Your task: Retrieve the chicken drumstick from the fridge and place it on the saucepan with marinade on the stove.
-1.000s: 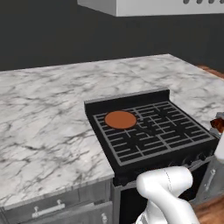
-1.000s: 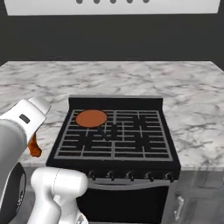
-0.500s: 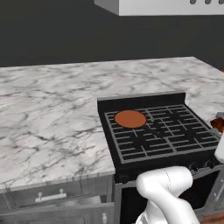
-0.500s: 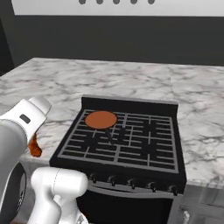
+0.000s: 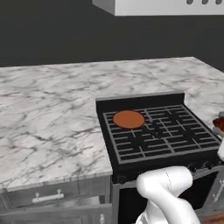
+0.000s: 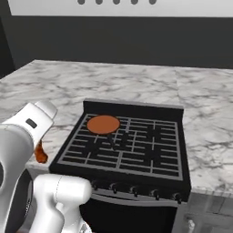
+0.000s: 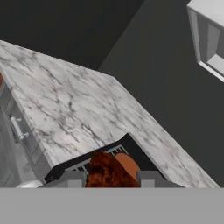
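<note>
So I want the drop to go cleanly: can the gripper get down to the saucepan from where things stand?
Probably yes. The gripper, shut on the chicken drumstick, faces nothing above the saucepan with marinade: bare stove grates surround it, and the hood sits high.

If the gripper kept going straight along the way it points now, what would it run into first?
Judging by the hand view, the gripper, shut on the chicken drumstick, points past the stove and the saucepan with marinade, toward the marble counter. It would likely meet the counter first; depth is unclear.
</note>
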